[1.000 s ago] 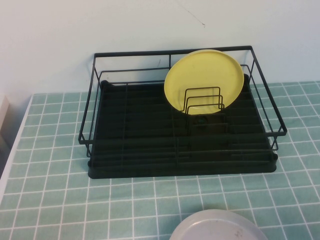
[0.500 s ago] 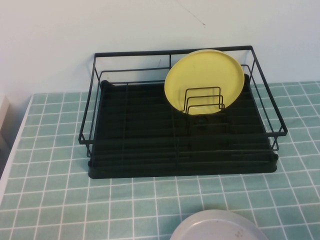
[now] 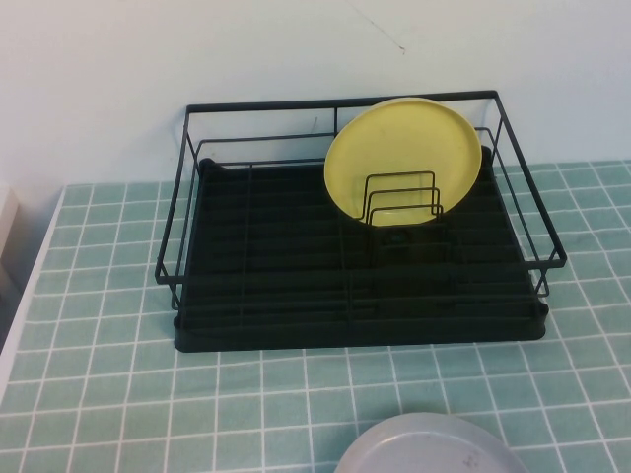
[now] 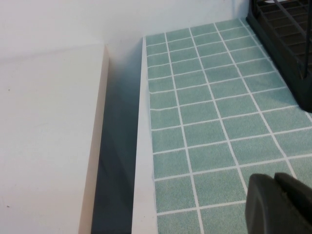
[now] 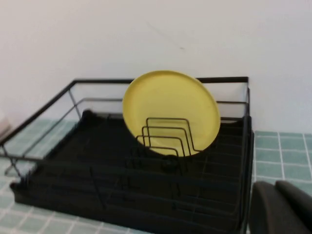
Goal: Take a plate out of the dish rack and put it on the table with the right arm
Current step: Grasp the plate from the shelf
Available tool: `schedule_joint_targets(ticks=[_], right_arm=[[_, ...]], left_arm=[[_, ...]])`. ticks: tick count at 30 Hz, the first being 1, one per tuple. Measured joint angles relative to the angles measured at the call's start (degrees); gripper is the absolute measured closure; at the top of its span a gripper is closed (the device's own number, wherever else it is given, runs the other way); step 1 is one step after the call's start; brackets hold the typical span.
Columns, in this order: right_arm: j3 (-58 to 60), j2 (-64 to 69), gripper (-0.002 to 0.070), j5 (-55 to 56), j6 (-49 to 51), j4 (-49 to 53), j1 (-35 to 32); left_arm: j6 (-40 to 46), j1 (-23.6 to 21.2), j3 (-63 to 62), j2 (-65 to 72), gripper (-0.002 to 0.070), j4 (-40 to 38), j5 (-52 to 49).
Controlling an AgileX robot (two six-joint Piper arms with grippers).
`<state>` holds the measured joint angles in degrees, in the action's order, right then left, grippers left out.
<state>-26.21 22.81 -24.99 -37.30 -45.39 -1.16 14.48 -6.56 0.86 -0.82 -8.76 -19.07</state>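
Observation:
A pale-yellow plate (image 3: 404, 158) stands on edge in the black dish rack (image 3: 246, 266), leaning against the upright wire dividers (image 3: 402, 197) at the back right. The right wrist view shows the same plate (image 5: 168, 105) in the dish rack (image 5: 87, 161) from the front. My right gripper (image 5: 275, 187) is shut and empty, hovering over the green tiled table (image 5: 282, 156) near the rack's front right corner, well short of the plate. My left gripper (image 4: 275, 178) is shut and empty above the table (image 4: 204, 107) near its left edge. Neither gripper shows in the high view.
A grey-white round plate (image 3: 429, 448) lies on the table (image 3: 99, 394) at the front edge, in front of the rack. A white wall stands behind the rack. A white ledge (image 4: 44, 136) and a dark gap border the table's left side.

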Motion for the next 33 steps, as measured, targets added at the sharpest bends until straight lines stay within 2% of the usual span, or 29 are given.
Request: schedule_joint_targets(ticks=[6,12,16,21,23,26,33], right_arm=[[-19.83,18.24,0.0678,-16.25,-21.47,0.60,0.00],[-36.27,35.31,0.0666,-24.90,-30.33,0.92,0.14],[-45.41,46.30,0.0546,-28.40,-33.63,0.92,0.96],[-54.56,56.68,0.0283,-27.49,-38.53,0.92,3.56],[-57.12,60.24,0.0222,-25.58,-40.22,0.92,4.83],[-60.31,65.30,0.0192,-22.60,-41.71,1.06,6.46],[-68.12,77.30,0.0178,-19.76,-42.68,1.66,8.24]], left_arm=[[0.00,0.00,0.00,0.00,0.0678,0.00,0.00],[0.00,0.00,0.00,0.00,0.0678,0.00,0.00],[0.00,0.00,0.00,0.00,0.0678,0.00,0.00],[0.00,0.00,0.00,0.00,0.0678,0.00,0.00],[0.00,0.00,0.00,0.00,0.0678,0.00,0.00],[0.00,0.00,0.00,0.00,0.0678,0.00,0.00],[0.00,0.00,0.00,0.00,0.0678,0.00,0.00]])
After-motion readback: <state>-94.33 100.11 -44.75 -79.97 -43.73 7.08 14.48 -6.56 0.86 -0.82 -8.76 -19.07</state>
